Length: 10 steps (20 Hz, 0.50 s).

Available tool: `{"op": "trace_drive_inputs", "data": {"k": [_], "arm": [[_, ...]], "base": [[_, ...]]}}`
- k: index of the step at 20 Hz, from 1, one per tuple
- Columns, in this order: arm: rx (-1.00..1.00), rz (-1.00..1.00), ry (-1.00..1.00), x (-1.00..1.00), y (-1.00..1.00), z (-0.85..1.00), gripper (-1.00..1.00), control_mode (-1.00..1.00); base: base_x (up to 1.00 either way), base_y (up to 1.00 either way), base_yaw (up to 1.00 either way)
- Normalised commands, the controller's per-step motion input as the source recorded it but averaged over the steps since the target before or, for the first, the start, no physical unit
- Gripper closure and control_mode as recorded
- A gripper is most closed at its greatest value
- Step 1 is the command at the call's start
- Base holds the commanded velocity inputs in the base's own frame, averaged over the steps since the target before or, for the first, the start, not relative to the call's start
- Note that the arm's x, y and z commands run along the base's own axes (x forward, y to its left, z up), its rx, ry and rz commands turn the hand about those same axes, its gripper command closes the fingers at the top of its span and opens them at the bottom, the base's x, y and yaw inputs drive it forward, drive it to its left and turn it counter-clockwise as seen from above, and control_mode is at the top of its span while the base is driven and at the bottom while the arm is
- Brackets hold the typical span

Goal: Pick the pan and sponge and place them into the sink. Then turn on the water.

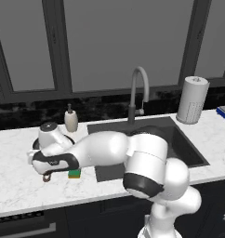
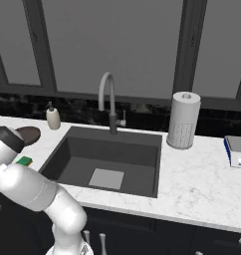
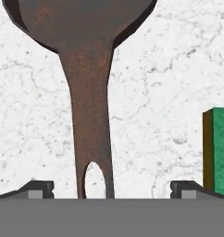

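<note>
The dark-brown pan (image 3: 81, 21) lies on the marble counter, and its long handle (image 3: 90, 120) runs toward me and ends in a loop hole. My gripper (image 3: 111, 190) is open, one fingertip on each side of the handle near the loop, low over the counter. In the left base view my hand covers most of the pan, and the handle's loop (image 1: 47, 177) sticks out below it. The green sponge (image 3: 219, 148) (image 1: 74, 174) lies just beside the handle. The dark-grey sink (image 1: 186, 144) with its curved faucet (image 1: 137, 88) sits to the right. No stream runs from the spout.
A soap dispenser (image 1: 70, 120) stands behind the pan at the sink's left corner. A paper towel roll (image 1: 192, 100) stands right of the sink, and a blue-and-white box (image 2: 237, 152) lies further right. Dark windows back the counter.
</note>
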Motion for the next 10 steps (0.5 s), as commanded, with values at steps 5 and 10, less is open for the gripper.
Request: {"op": "trace_drive_inputs", "data": {"k": [5,10], "arm": [[0.00,0.00,0.00,0.14,0.32,-0.06,-1.00,-1.00],[0.00,0.00,0.00,0.05,0.08,-0.09,-1.00,-1.00]], "base": [[0.00,0.00,0.00],[0.00,0.00,0.00]]}}
